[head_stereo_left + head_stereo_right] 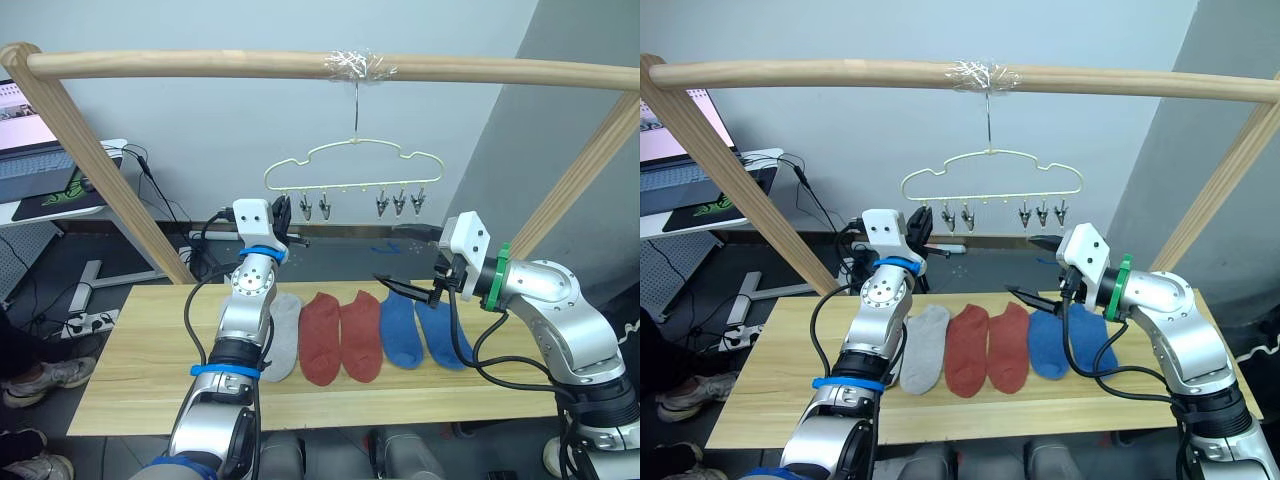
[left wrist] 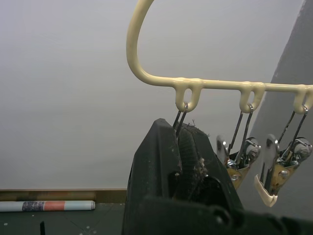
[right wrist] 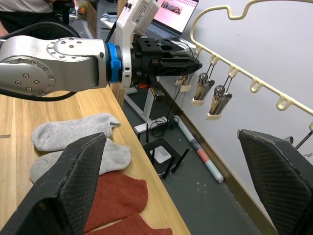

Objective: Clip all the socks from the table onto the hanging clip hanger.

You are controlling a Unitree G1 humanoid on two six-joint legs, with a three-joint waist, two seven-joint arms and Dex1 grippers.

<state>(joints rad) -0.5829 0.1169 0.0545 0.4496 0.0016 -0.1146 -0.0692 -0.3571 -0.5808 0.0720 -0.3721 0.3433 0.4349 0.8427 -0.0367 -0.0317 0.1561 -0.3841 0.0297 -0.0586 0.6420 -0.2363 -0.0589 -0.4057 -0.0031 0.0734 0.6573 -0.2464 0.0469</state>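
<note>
Left gripper [image 1: 281, 213] clenched on the end clip [image 2: 182, 128] at frame centre, right gripper [image 3: 171, 191] released; could tug the clip hanger [image 1: 350, 163] askew.

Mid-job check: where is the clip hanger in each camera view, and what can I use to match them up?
Left eye view: clip hanger at upper centre, hanging from the pole.
Right eye view: upper centre.
Left wrist view: its bar runs just past the fingertips.
Right wrist view: against the wall.
Shared landmark: left tool shut on the end clip.
</note>
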